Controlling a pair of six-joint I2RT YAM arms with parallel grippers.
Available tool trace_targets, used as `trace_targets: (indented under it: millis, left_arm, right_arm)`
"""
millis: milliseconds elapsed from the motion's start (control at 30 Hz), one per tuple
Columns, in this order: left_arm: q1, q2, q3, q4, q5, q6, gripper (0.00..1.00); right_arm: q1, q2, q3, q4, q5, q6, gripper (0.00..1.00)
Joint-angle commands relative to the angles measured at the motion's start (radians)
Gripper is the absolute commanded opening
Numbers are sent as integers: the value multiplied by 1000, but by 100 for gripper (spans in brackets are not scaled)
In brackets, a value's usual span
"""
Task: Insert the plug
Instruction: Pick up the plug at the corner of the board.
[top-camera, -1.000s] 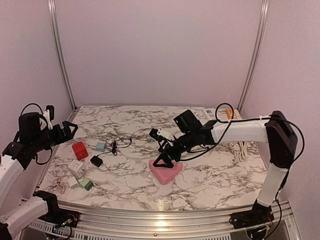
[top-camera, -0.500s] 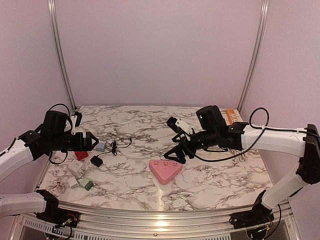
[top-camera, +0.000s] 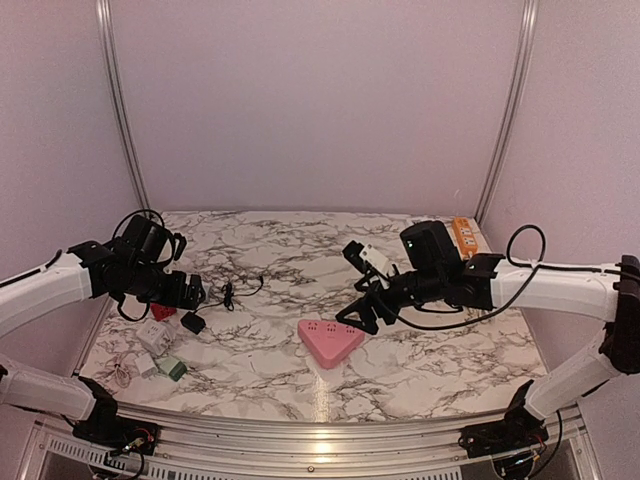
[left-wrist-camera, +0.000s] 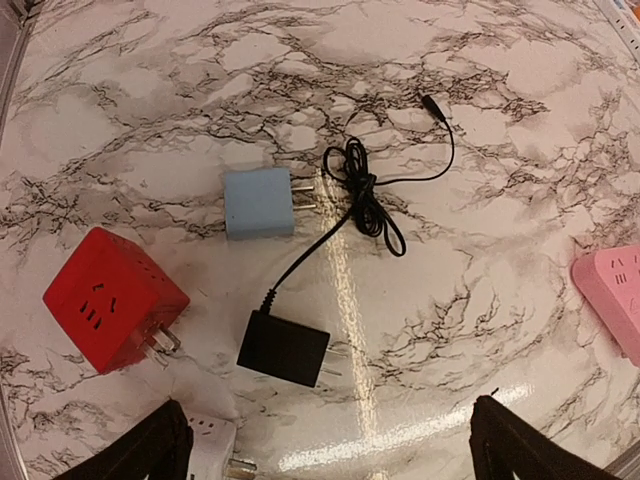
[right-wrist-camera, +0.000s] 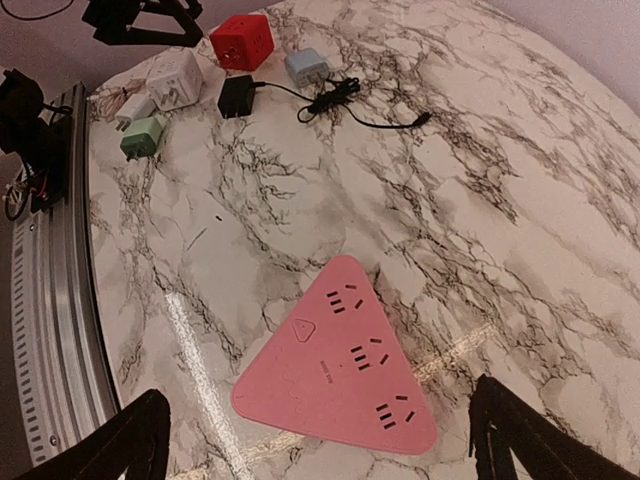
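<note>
**Both end effectors spread wide and holding nothing; plugs lie loose well left of the pink strip**

The pink triangular power strip (top-camera: 330, 342) lies flat on the marble table (top-camera: 450, 350), its socket face up, with three sets of socket holes showing in the right wrist view. The right end effector (right-wrist-camera: 315, 395) hangs above the strip with its fingers wide apart and nothing between them; in the overhead view it sits just behind and to the right of the strip, clear of it.

The plugs lie in a loose cluster well to the left of the strip, none of them inserted. The black plug adapter (left-wrist-camera: 285, 348) rests on the table with its prongs pointing toward the strip, and its thin cable runs back to a small coiled bundle (left-wrist-camera: 365, 190). A pale-blue plug (left-wrist-camera: 259, 202) lies farther back from the strip than the black one, beside that coil. A red cube socket (left-wrist-camera: 113, 298) sits farther left of the strip than both. A white cube adapter (top-camera: 152, 335) and a green plug (top-camera: 171, 368) lie left of the strip, toward the near edge.

The left end effector (left-wrist-camera: 327, 415) hovers over this cluster, fingers fully apart and gripping nothing, with the black adapter lying below the gap between them.

An orange power strip (top-camera: 462, 232) lies far behind and to the right of the pink one.
</note>
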Motion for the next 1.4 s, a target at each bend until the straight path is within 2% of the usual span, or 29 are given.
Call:
trace_targets:
  millis: [0, 267, 567, 667, 900, 1133, 1367]
  left_arm:
    - [-7, 49, 65, -44, -55, 39, 99]
    - [-6, 191, 123, -109, -64, 97, 98]
    - [-5, 371, 221, -158, -53, 142, 84]
    - [-4, 395, 229, -165, -63, 143, 81]
    - [-2, 443, 200, -166, -100, 145, 83]
    - [7, 508, 205, -165, -86, 151, 74]
    - [26, 539, 209, -165, -84, 152, 70]
  right_arm:
    - [2, -31, -8, 37, 5, 28, 99]
    - [2, -64, -55, 66, -28, 58, 99]
    - [2, -100, -101, 99, -37, 65, 98]
    - [2, -115, -117, 101, -34, 66, 99]
    - [2, -128, -136, 118, -41, 64, 99]
    - [2, -119, -142, 129, -45, 66, 98]
    - [3, -121, -147, 127, -37, 65, 98]
